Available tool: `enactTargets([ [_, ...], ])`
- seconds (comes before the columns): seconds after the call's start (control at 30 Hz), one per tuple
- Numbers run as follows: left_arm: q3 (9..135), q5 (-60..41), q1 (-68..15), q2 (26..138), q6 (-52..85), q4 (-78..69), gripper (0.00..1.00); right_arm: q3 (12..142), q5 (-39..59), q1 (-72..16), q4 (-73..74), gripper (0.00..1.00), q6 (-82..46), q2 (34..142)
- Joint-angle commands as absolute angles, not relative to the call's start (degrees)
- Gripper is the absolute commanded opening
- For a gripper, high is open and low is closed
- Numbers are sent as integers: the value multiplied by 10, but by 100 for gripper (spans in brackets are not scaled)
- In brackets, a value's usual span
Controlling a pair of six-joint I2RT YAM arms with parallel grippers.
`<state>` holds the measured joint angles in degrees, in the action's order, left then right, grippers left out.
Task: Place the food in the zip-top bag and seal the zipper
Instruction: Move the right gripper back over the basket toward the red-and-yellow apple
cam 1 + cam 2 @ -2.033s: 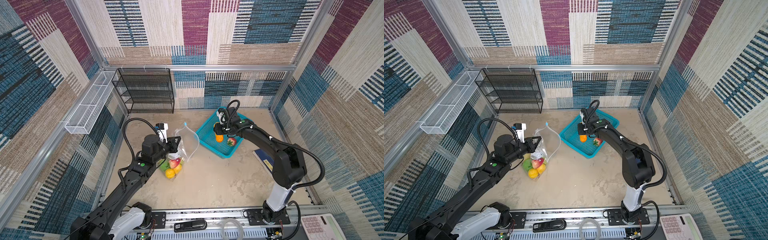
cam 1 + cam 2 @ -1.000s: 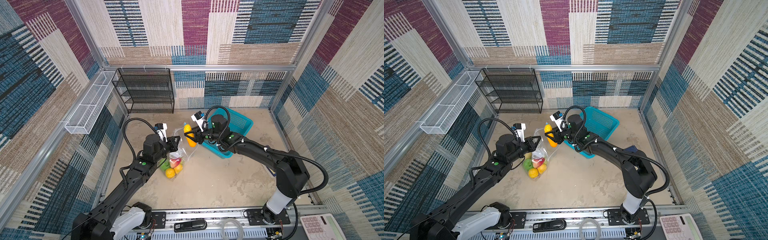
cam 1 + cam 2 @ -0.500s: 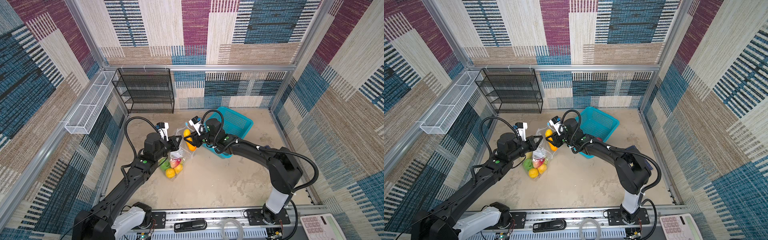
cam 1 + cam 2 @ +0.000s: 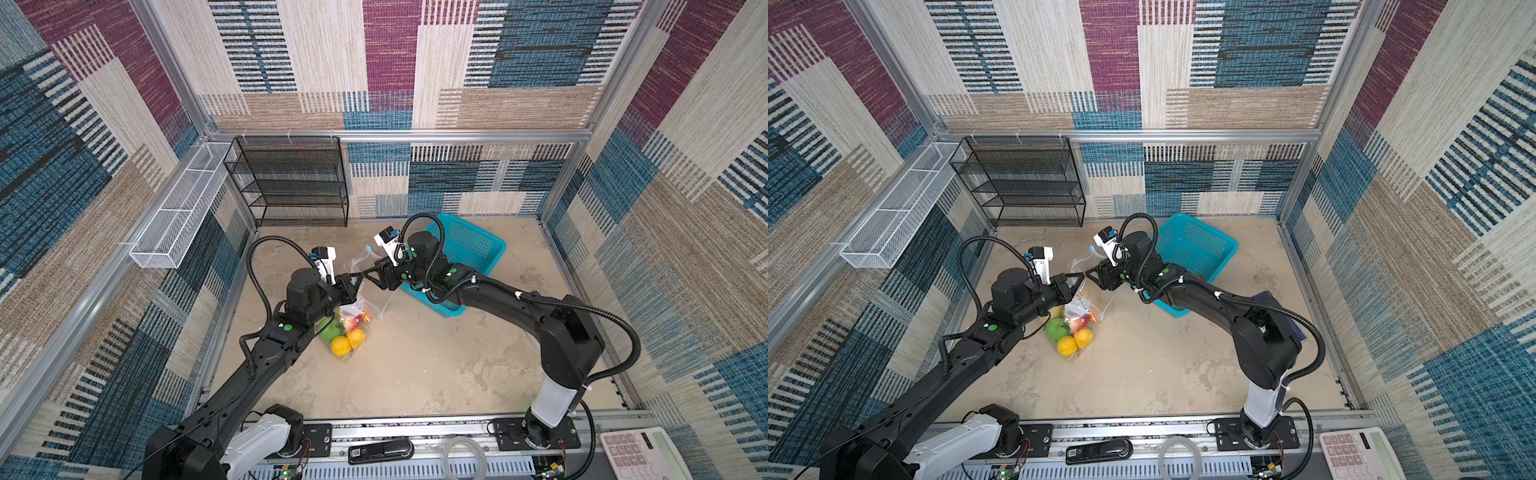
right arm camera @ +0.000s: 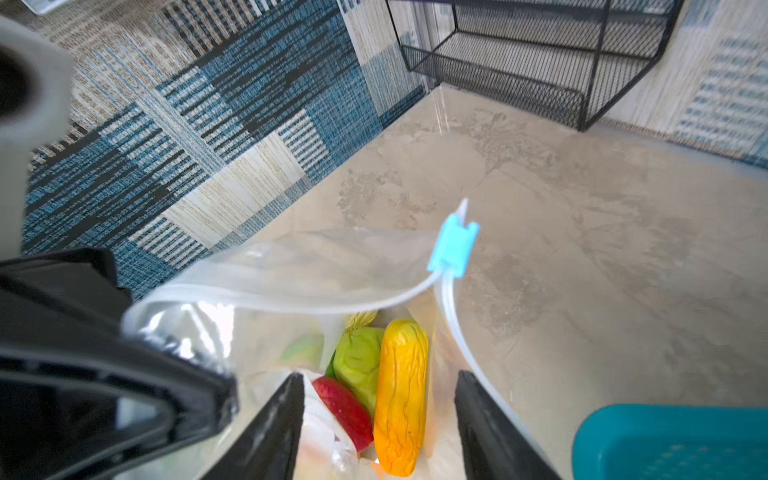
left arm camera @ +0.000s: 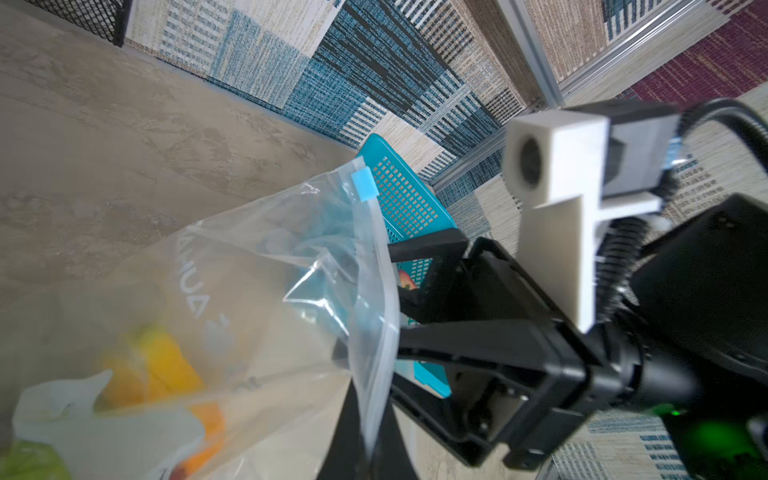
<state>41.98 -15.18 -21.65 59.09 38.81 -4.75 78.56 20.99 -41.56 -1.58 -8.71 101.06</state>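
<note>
Left of centre in both top views, the clear, thin zip-top plastic bag (image 4: 357, 266) stands slumped on the beige stone-look tabletop (image 4: 436, 365). Its belly holds small plastic toy food: a round green piece (image 4: 330, 330), a yellow one (image 4: 340, 345) and an orange one (image 4: 356, 337). The left gripper (image 4: 358, 284) has its jaws closed tight on one side of the bag's rim, holding the mouth up and open. The right gripper (image 5: 379, 376) hangs over that mouth with its jaws apart and nothing between them. Directly below, inside the bag, lies a long yellow ribbed toy (image 5: 401, 395) beside a pale green one (image 5: 359, 368) and a red one (image 5: 345, 411). The clear zipper strip (image 5: 332, 305) curves away from the left pinch to the light-blue slider (image 5: 453, 245) at the far corner, so the seal is not yet made. Right of the jaws in a top view sits the turquoise perforated plastic basket (image 4: 1204, 245). A small red patch (image 4: 1200, 277) shows in it, likely a last piece, though too small to be sure. If so, the next reach runs rightward from the bag, and the right arm, stretched over the basket, is the nearer one.
</note>
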Motion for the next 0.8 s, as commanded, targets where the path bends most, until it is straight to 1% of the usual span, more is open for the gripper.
enactTargets([
  [0.0, 416, -137, -216, 584, 386, -62, 0, 785, 170, -415, -16, 61, -74, 987],
  [0.23, 411, -134, -216, 578, 384, -59, 0, 792, 77, -397, -69, 61, -49, 951],
  [0.4, 409, -134, -216, 579, 383, -61, 0, 778, 40, -344, -113, 61, -64, 934],
  [0.57, 408, -139, -216, 583, 382, -66, 0, 768, 4, -276, -195, 61, -77, 951],
  [0.63, 408, -140, -216, 587, 381, -68, 0, 766, -34, -259, -232, 62, -79, 970],
  [0.77, 407, -143, -216, 592, 384, -73, 0, 771, -68, -237, -287, 64, -83, 1004],
])
